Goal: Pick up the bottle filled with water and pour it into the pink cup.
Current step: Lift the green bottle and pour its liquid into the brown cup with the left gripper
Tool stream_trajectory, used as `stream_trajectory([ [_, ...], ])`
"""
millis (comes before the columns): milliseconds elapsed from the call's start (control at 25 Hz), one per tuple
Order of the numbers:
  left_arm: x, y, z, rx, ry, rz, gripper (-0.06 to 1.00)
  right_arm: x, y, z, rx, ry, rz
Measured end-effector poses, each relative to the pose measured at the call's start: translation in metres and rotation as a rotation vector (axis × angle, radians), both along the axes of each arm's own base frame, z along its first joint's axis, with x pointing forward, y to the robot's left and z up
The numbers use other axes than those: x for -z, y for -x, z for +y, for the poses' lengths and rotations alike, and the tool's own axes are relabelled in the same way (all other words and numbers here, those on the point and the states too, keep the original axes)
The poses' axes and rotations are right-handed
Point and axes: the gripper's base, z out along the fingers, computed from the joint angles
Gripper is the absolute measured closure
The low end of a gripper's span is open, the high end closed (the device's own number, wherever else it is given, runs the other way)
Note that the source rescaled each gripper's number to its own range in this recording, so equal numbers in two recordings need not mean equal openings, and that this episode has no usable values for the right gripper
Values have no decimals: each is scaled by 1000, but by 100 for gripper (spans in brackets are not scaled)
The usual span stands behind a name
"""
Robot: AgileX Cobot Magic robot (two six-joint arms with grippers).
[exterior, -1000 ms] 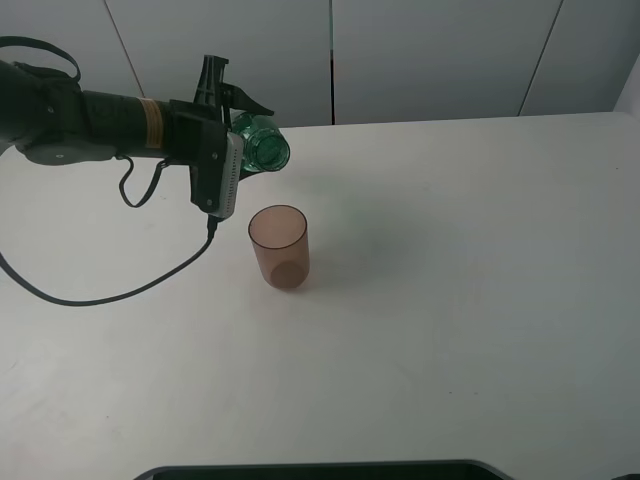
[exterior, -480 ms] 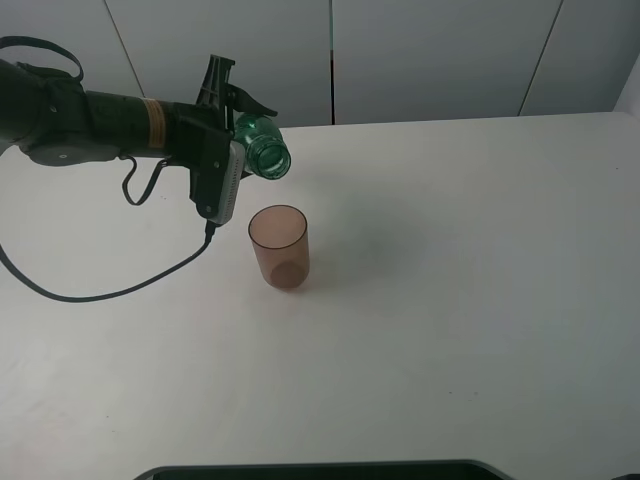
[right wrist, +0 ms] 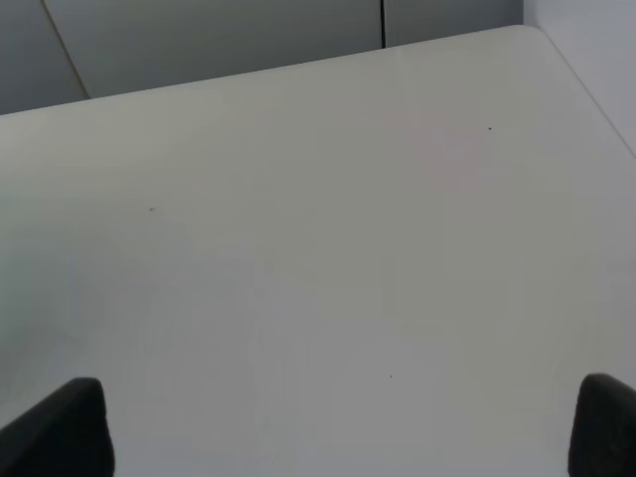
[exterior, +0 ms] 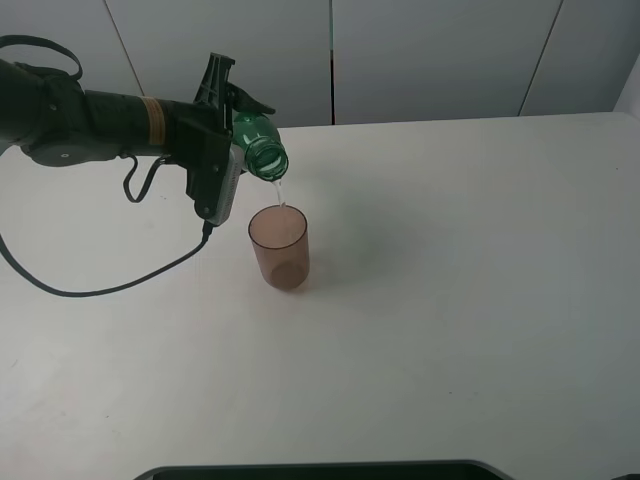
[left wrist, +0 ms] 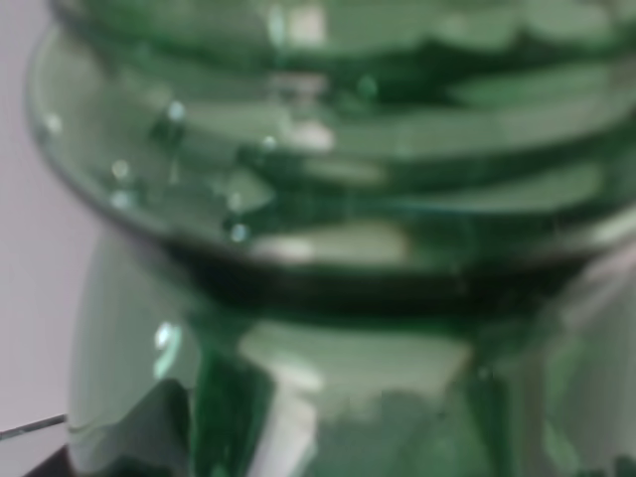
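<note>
My left gripper (exterior: pixel 228 105) is shut on the green-tinted bottle (exterior: pixel 259 148) and holds it tipped over, mouth down and to the right, above the pink cup (exterior: pixel 278 247). A thin stream of water runs from the bottle's mouth into the cup. The cup stands upright on the white table (exterior: pixel 450 280). The bottle's ribbed green body (left wrist: pixel 328 229) fills the left wrist view. My right gripper is out of the exterior view; in the right wrist view its two dark fingertips (right wrist: pixel 60 427) stand wide apart over bare table, holding nothing.
A black cable (exterior: pixel 110 290) hangs from the left arm and loops over the table at the left. A dark edge (exterior: pixel 320 470) runs along the table's near side. Grey wall panels stand behind the table.
The left gripper has rolled the bottle further, its mouth dropping toward the cup. Water now streams into the cup. The cup has not moved.
</note>
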Motion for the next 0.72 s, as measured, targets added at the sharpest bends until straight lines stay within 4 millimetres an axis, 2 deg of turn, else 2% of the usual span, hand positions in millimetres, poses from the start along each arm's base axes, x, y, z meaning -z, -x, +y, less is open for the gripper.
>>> stream_trajectory([
  [720, 1, -1, 1, -4, -27, -12, 94, 0, 0, 0, 0, 0, 0],
])
